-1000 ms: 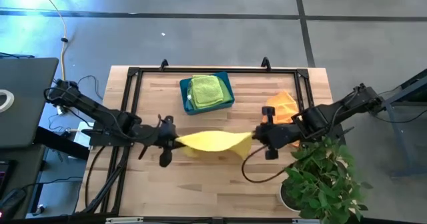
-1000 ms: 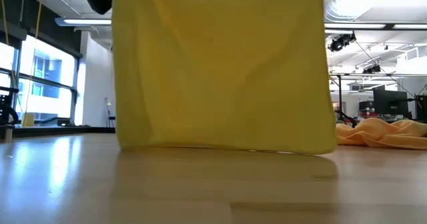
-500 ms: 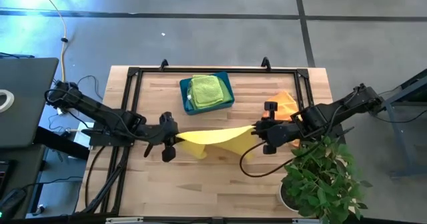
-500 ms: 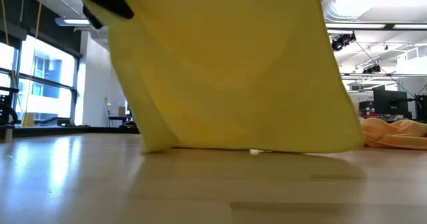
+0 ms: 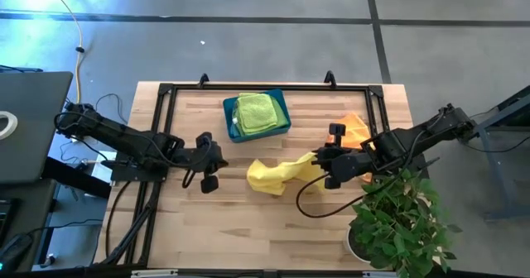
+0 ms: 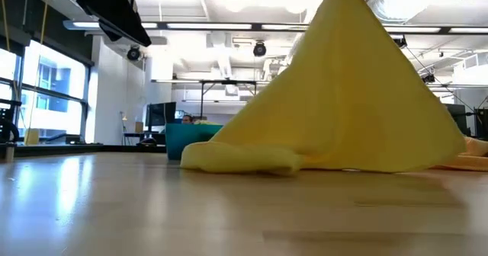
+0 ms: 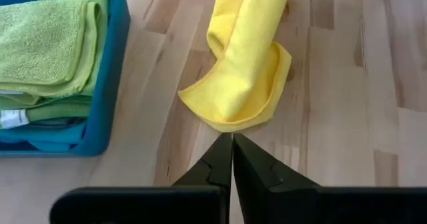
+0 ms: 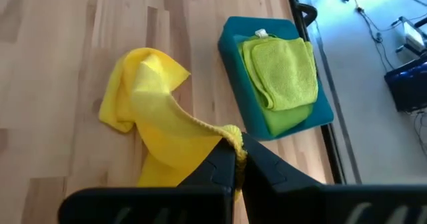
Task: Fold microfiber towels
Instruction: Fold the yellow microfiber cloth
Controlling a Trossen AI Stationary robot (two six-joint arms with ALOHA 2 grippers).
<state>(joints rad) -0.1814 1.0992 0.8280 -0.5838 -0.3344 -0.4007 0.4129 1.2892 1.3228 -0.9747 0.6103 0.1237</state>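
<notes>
- yellow towel (image 5: 277, 173) sits at centre of the high view, one corner lifted, the rest slumped on the table (image 5: 248, 228) in a loose heap.
- right gripper (image 5: 318, 164) sits right of centre in the high view, fingers pinched shut on the towel's raised corner; the right wrist view shows the cloth caught at the fingertips.
- low view: the towel hangs as a tent from a peak at upper right of the frame, its far end bunched on the wood at centre left.
- left gripper (image 5: 210, 160) sits left of centre in the high view, jaws closed together and holding nothing; it stands apart from the cloth.
- key relation: the towel's free bunched end lies just ahead of the left gripper, toward frame right in the high view; its long axis runs left-right between the two grippers. judgement: the left arm is the nearer one to that loose end and would need to open before taking it.
- teal bin (image 5: 281, 122), upper centre of the high view, holds a folded lime green towel (image 5: 257, 112).
- orange towel (image 5: 351, 129) lies crumpled right of centre, behind the right arm.
- potted plant (image 5: 397, 220) at lower right.
- a white tag shows on the green towel; no readable writing or brands anywhere.
</notes>
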